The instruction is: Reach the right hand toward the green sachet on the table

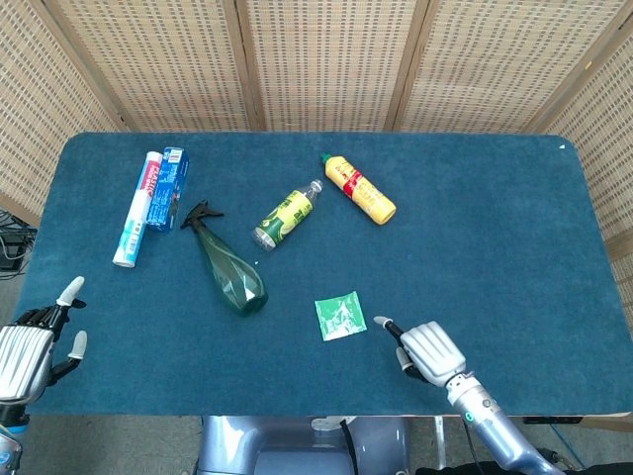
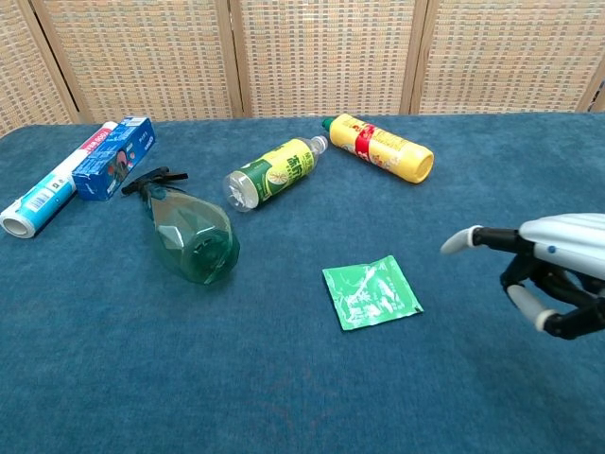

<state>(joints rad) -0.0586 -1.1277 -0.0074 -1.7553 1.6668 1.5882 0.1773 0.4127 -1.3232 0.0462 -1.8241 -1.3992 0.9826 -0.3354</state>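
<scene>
Blue carpet-like felt covers the surface (image 1: 475, 198), short nap, rectangular w/ rounded corners; woven cane screen panels in wood frames stand behind it.

Green sachet (image 1: 340, 317) lies flat near the front-centre of the surface, square foil-type packet w/ white print, slightly crinkled, glossy. Nothing lies on it or against it.

Right robot hand (image 1: 427, 350) sits just right of the sachet, near but apart from it. Silver-grey shell, black finger segments w/ pale tips. One finger points toward the sachet; in the chest view the others (image 2: 544, 317) hang curled under the palm. Holds nothing. No item between the hand and the sachet; approach path unobstructed.

Left robot hand (image 1: 30, 346) at the front-left corner, raised above the surface, fingers spread upward, holding nothing. Well apart from all items.

Other items, all lying on their sides, well behind or left of the sachet:
- Dark green spray bottle (image 1: 228, 267), translucent faceted plastic, black trigger head pointing rear-left. Nearest item to the sachet, to its left.
- Clear bottle w/ yellow-green label (image 1: 287, 214), behind the sachet.
- Yellow bottle w/ red band (image 1: 359, 188), opaque plastic, cylindrical, just right of the labelled bottle, not touching.
- White tube w/ red-blue print (image 1: 135, 209) and blue carton (image 1: 169, 188), side by side at rear-left; contact cannot be judged.
</scene>
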